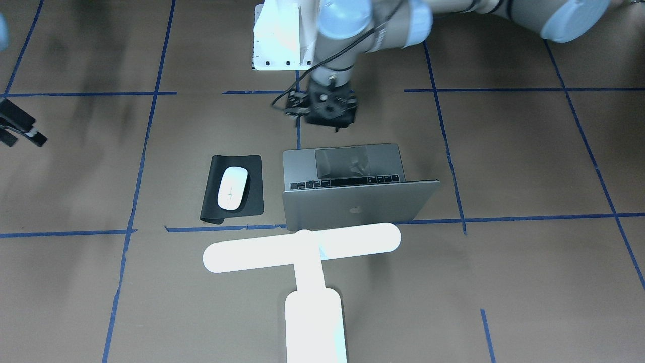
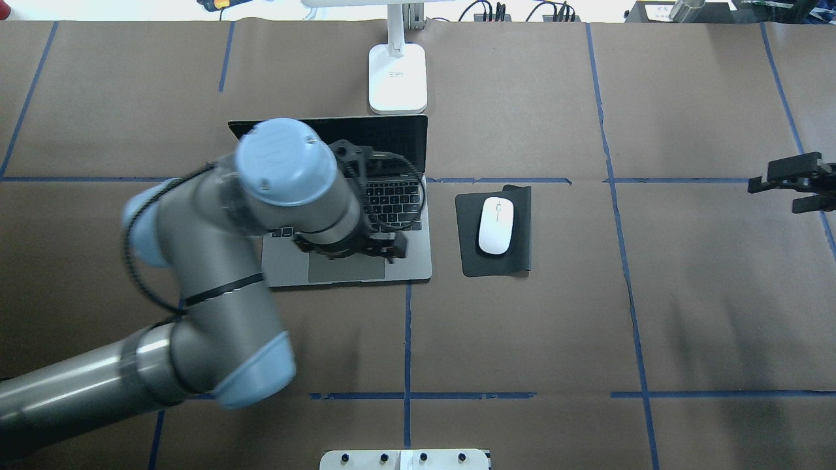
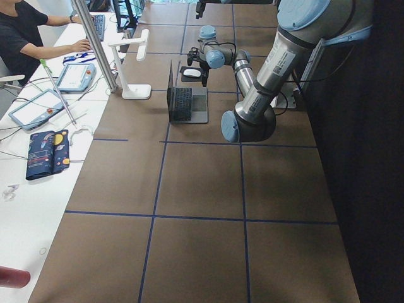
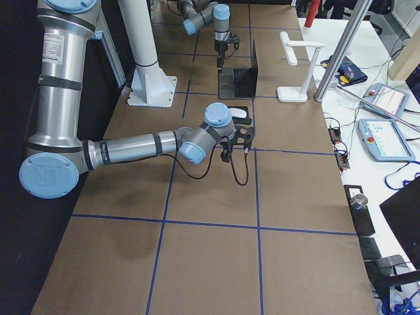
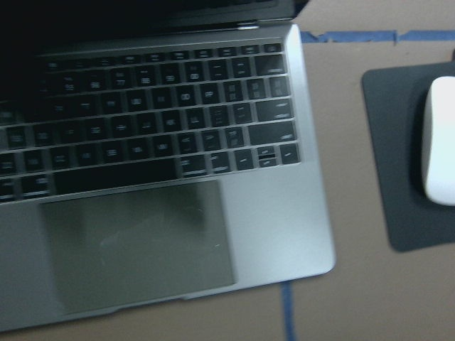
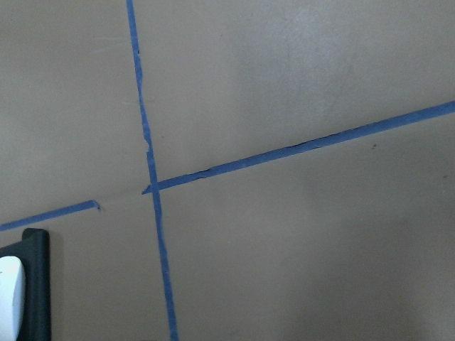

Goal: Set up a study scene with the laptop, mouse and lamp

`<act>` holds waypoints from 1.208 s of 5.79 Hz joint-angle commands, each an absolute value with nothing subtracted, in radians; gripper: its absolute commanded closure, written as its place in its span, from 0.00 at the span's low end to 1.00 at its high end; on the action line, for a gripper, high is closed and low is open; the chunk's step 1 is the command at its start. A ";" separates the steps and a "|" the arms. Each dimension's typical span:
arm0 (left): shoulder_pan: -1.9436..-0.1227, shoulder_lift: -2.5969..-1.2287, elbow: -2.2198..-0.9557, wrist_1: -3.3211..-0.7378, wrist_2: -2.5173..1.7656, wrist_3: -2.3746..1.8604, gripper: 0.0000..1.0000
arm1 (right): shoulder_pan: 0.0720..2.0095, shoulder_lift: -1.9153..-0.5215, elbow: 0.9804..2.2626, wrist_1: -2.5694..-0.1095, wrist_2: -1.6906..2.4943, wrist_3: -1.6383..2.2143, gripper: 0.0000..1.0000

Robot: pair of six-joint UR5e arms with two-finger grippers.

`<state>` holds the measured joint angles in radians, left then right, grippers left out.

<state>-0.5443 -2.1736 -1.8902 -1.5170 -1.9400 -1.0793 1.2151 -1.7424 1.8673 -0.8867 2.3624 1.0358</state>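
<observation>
Overhead exterior gives me right gripper (image 2: pixel 777 194) spread wide, empty; left gripper (image 1: pixel 330 108) I can't tell; front-facing alone shows laptop (image 1: pixel 352 201) logo.

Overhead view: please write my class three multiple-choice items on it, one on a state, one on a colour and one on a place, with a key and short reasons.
1. The laptop lid is: A open; B shut; C taken off.
2. The lamp is: A black; B white; C red.
3. The mouse lies: A on the laptop's keys; B on the lamp's base; C on the black mat.

Key: 1 A, the keys and the raised screen both show. 2 B, its base and arm are plainly white. 3 C, the black mat shows on all sides of the mouse.
</observation>
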 commanded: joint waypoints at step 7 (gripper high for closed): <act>-1.480 -1.523 -1.718 -1.486 -2.277 0.273 0.00 | 1.539 -1.849 1.858 -1.531 2.355 -0.097 0.00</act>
<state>-1.3816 -1.5207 -1.8365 -1.4886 -2.2312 0.2048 1.5299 -1.8567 1.8626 -1.5015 2.3607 -0.0608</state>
